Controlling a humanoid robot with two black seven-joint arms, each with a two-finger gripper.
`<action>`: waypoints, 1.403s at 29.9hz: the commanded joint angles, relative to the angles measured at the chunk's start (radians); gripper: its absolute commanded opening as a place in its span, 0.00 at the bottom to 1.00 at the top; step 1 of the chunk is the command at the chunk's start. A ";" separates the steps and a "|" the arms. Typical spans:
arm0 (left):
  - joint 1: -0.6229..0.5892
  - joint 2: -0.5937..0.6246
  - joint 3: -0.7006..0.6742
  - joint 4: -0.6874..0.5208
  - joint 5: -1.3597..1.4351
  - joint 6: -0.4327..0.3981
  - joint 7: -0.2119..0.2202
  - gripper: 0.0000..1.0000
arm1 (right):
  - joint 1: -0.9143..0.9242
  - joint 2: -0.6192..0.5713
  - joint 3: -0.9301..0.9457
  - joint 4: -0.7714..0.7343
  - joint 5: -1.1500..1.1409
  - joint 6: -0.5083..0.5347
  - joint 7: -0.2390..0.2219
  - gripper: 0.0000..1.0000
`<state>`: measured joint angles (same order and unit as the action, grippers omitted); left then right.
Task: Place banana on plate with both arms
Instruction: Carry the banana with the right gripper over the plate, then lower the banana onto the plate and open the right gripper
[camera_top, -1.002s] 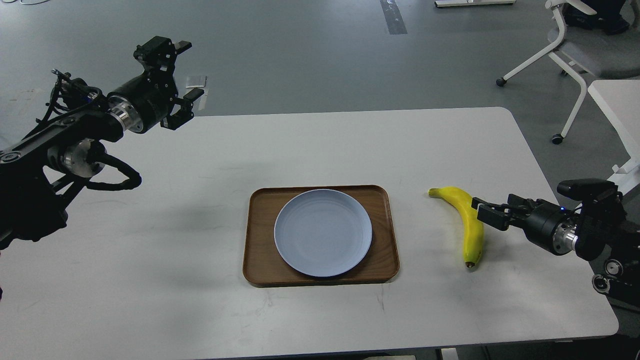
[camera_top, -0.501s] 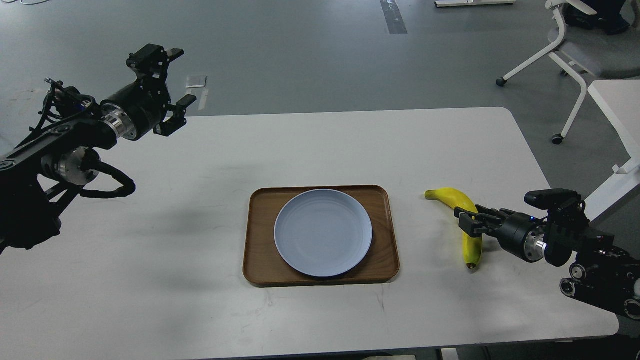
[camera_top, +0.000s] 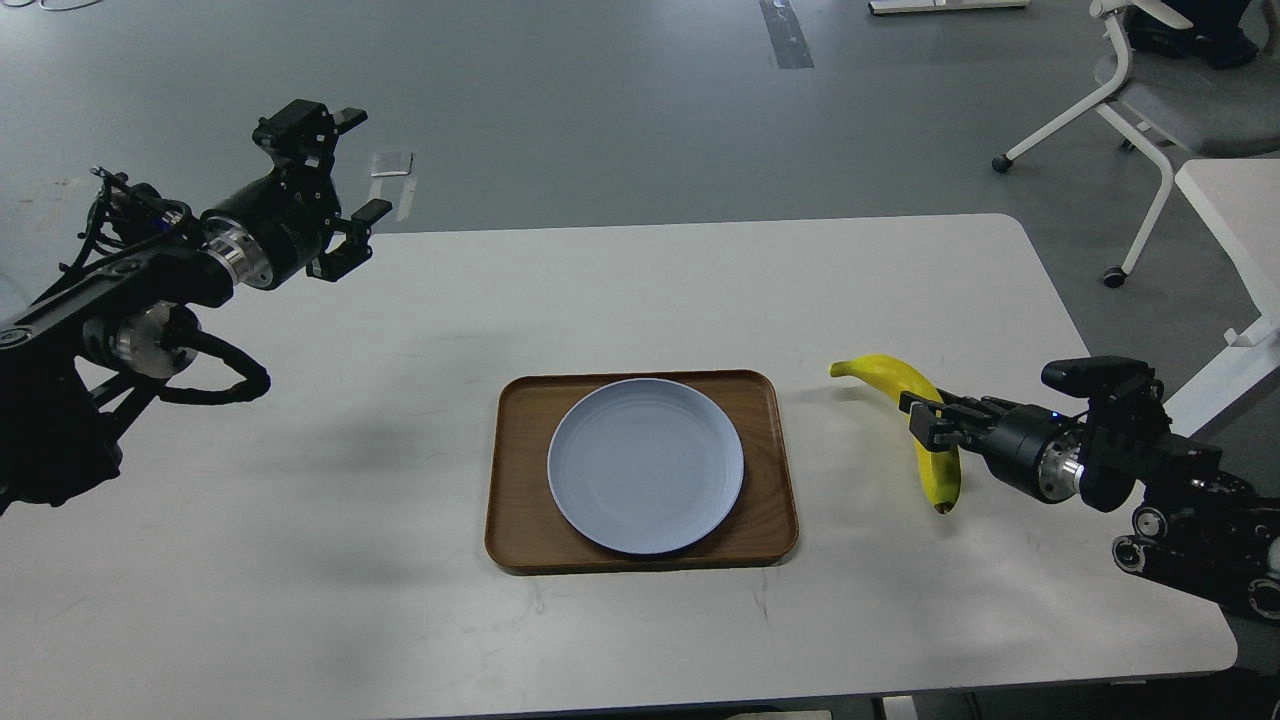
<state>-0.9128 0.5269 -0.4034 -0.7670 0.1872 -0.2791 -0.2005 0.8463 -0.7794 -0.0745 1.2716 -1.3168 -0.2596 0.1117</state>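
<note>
The yellow banana (camera_top: 893, 373) is to the right of the tray, its stem pointing left and its dark tip toward me. My right gripper (camera_top: 925, 425) comes in from the right and is shut on the banana's middle, holding it slightly above the table. The pale blue-grey plate (camera_top: 645, 465) sits empty on the brown wooden tray (camera_top: 520, 400) at the table's middle. My left gripper (camera_top: 366, 163) is open and empty, held high above the table's far left corner, well away from the plate.
The white table (camera_top: 400, 330) has rounded corners and its right edge lies just behind my right arm. A white office chair (camera_top: 1150, 95) and a second white table (camera_top: 1235, 200) stand off to the far right on the grey floor.
My right gripper closed on the banana and moved it left and slightly up off the table. My left arm drew back a little to the left and stayed open.
</note>
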 joint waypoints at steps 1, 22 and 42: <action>0.000 0.002 0.000 0.000 0.000 0.000 0.001 0.98 | 0.094 0.000 0.009 0.095 -0.007 0.002 0.040 0.00; -0.001 0.016 0.000 0.000 0.000 0.001 0.000 0.98 | 0.329 0.471 -0.344 -0.124 -0.050 0.010 0.043 0.00; 0.005 0.056 0.000 -0.032 0.000 0.001 -0.024 0.98 | 0.275 0.494 -0.324 -0.143 -0.028 -0.049 0.016 0.62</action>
<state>-0.9082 0.5766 -0.4034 -0.7899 0.1870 -0.2791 -0.2238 1.1232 -0.2873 -0.4027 1.1279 -1.3466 -0.2944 0.1296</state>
